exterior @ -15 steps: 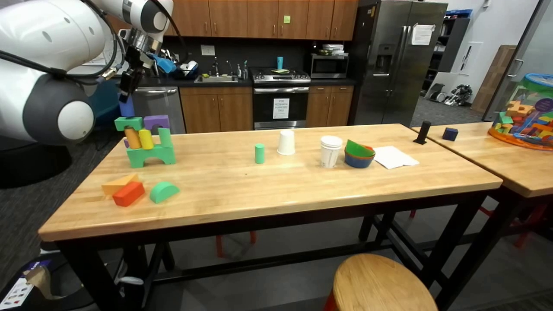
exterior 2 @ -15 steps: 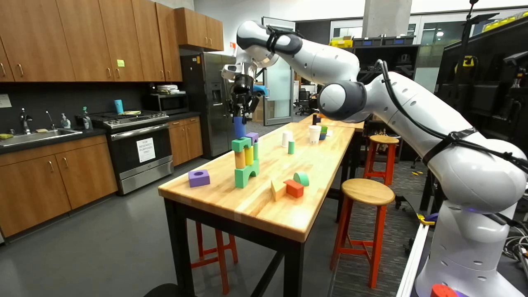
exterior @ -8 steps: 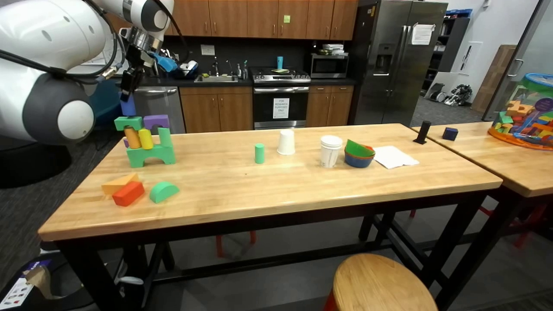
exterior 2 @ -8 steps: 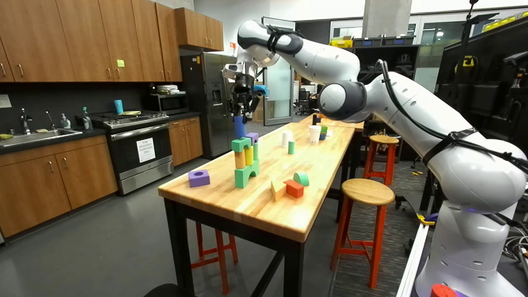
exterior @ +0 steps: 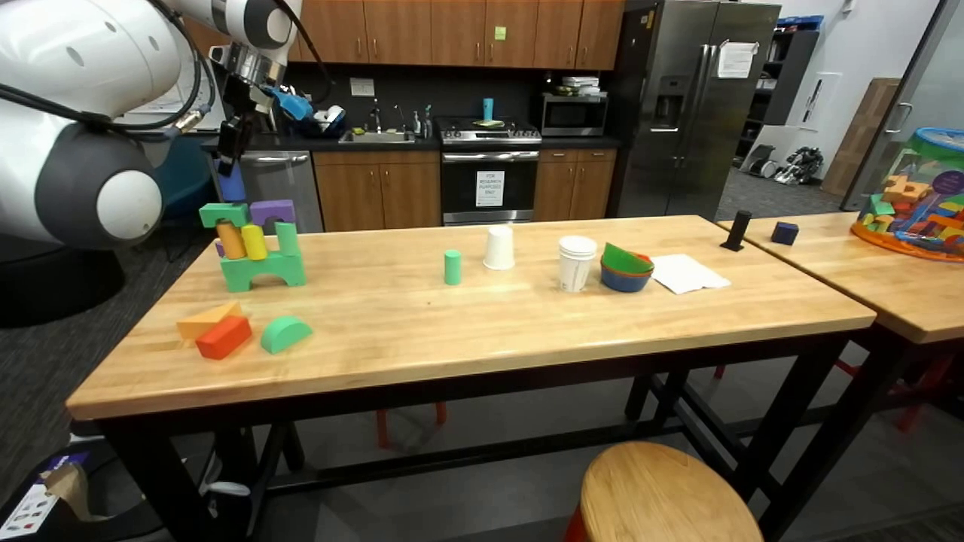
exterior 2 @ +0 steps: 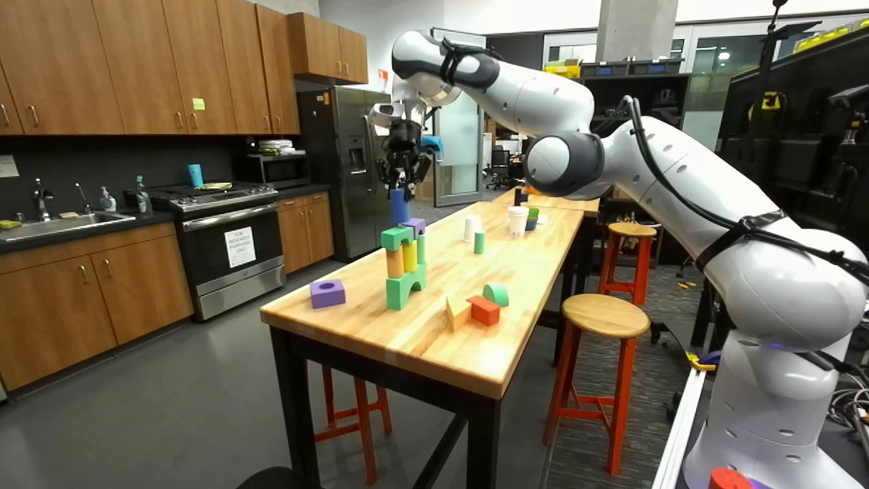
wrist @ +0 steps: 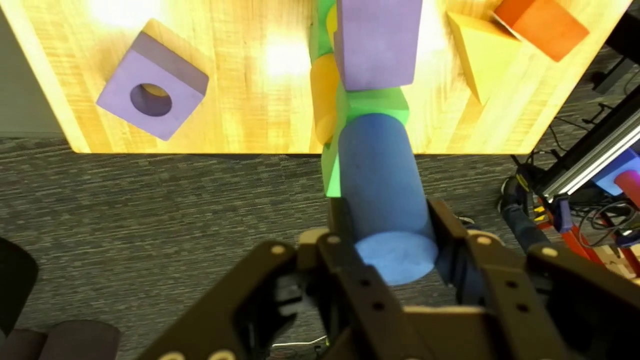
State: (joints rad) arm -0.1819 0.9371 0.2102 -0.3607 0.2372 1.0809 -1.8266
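My gripper [wrist: 392, 220] is shut on a blue cylinder [wrist: 382, 175], its fingers on either side near the top end. In both exterior views the cylinder [exterior 2: 399, 207] hangs nearly upright over a block tower. Its lower end is close above a small green arch block [exterior: 224, 215]; whether they touch I cannot tell. Beside that block sits a purple arch block [exterior: 273, 211]. Below them stand an orange cylinder [exterior: 231, 239], a yellow cylinder [exterior: 255, 242] and a green upright block [exterior: 288, 239], all on a large green arch [exterior: 239, 275].
A purple block with a hole [exterior 2: 328, 299] lies near the table corner. An orange wedge [exterior: 202, 322], a red block [exterior: 224, 338] and a green half-round [exterior: 285, 336] lie nearby. Farther along are a green cylinder [exterior: 452, 268], white cups [exterior: 575, 265] and bowls [exterior: 626, 277].
The gripper and the blue cylinder have shifted slightly to the right in both exterior views. The tower and the loose blocks have stayed where they were.
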